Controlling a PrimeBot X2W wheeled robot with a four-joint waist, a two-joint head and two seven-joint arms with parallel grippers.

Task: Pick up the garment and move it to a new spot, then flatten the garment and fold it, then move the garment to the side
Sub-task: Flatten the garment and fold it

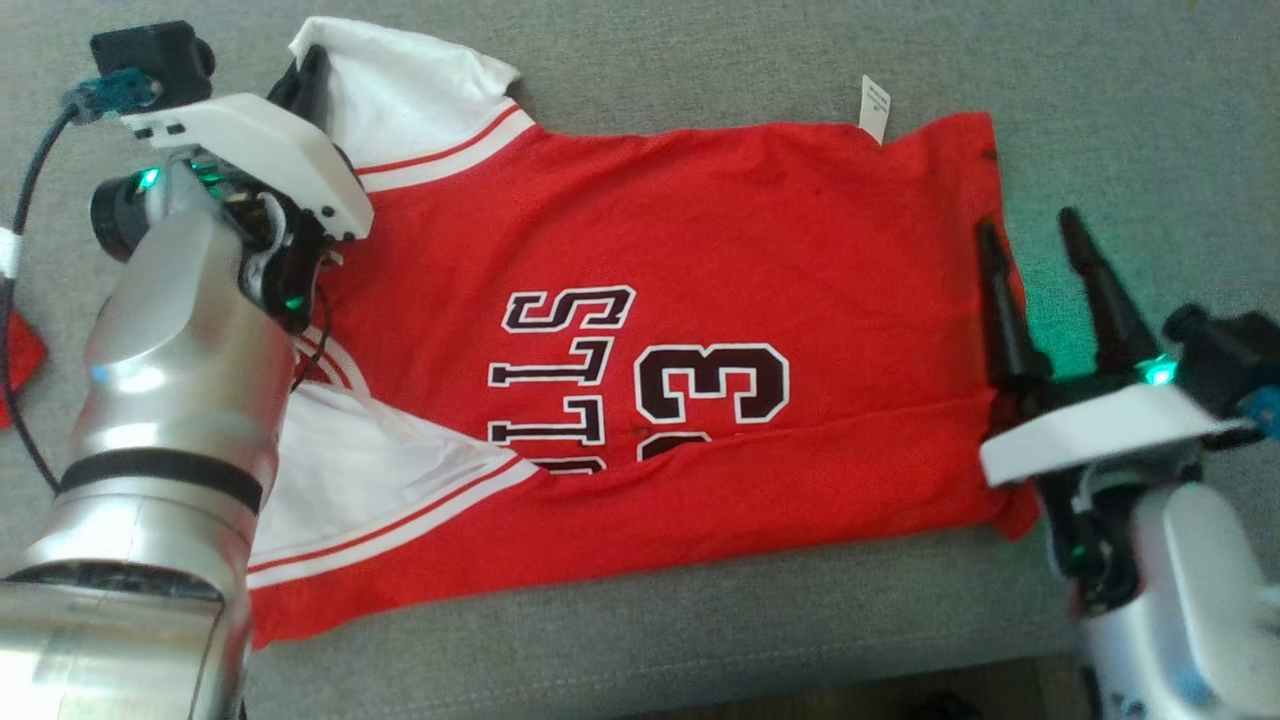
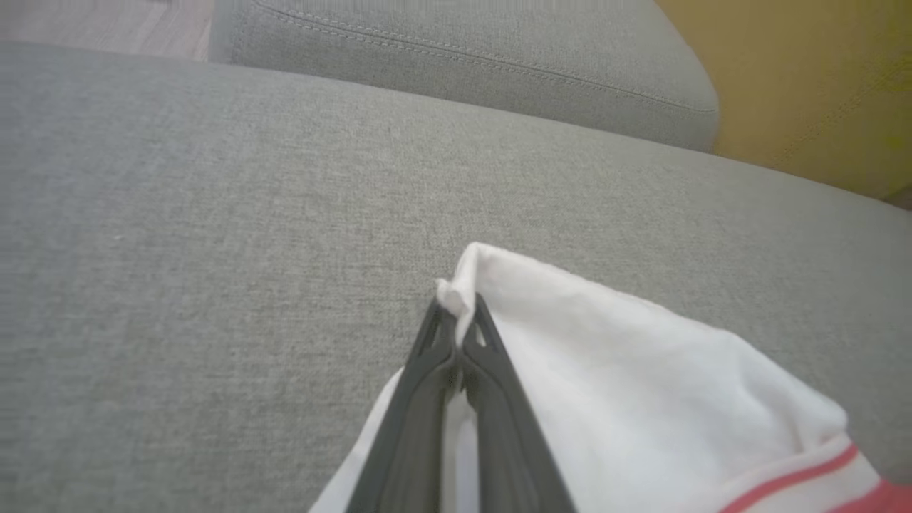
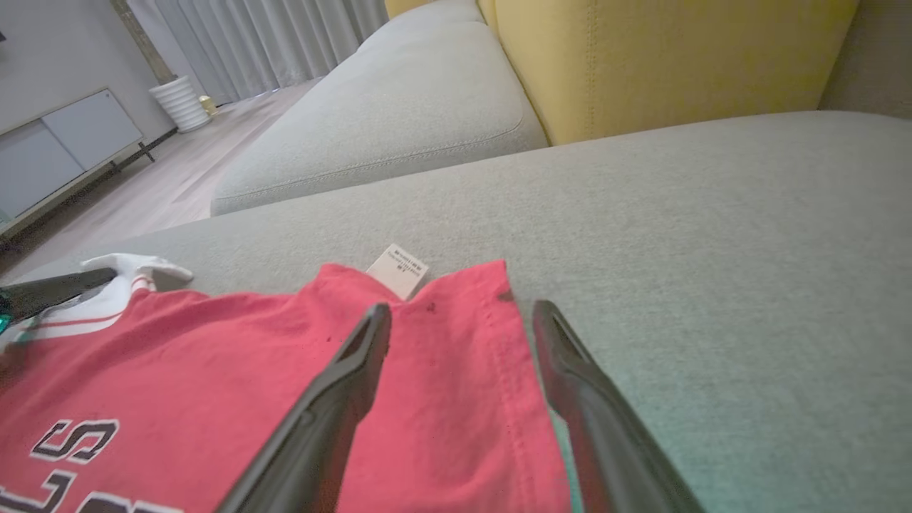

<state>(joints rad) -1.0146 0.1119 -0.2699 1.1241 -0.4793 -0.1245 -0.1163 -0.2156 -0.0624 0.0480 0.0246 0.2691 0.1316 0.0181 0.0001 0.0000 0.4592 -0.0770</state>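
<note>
The garment [image 1: 660, 300] is a red jersey with white sleeves and black lettering, spread across the grey sofa seat [image 1: 700, 60], its near edge folded up over the lettering. My left gripper [image 2: 456, 306] is shut on the tip of the far white sleeve [image 2: 641, 385]; in the head view that gripper [image 1: 305, 80] sits at the sleeve [image 1: 400, 90], mostly behind my arm. My right gripper [image 1: 1030, 235] is open at the garment's right hem. Its left finger lies over the red cloth [image 3: 442, 399] and its right finger over the bare seat, just past the hem.
A white label [image 1: 874, 108] sticks out at the garment's far edge. A yellow back cushion [image 3: 662, 57] and another grey seat cushion [image 3: 399, 121] lie beyond. A red scrap [image 1: 20, 370] shows at the far left. Wooden floor [image 3: 142, 192] and a white cabinet [image 3: 64, 149] are off the sofa.
</note>
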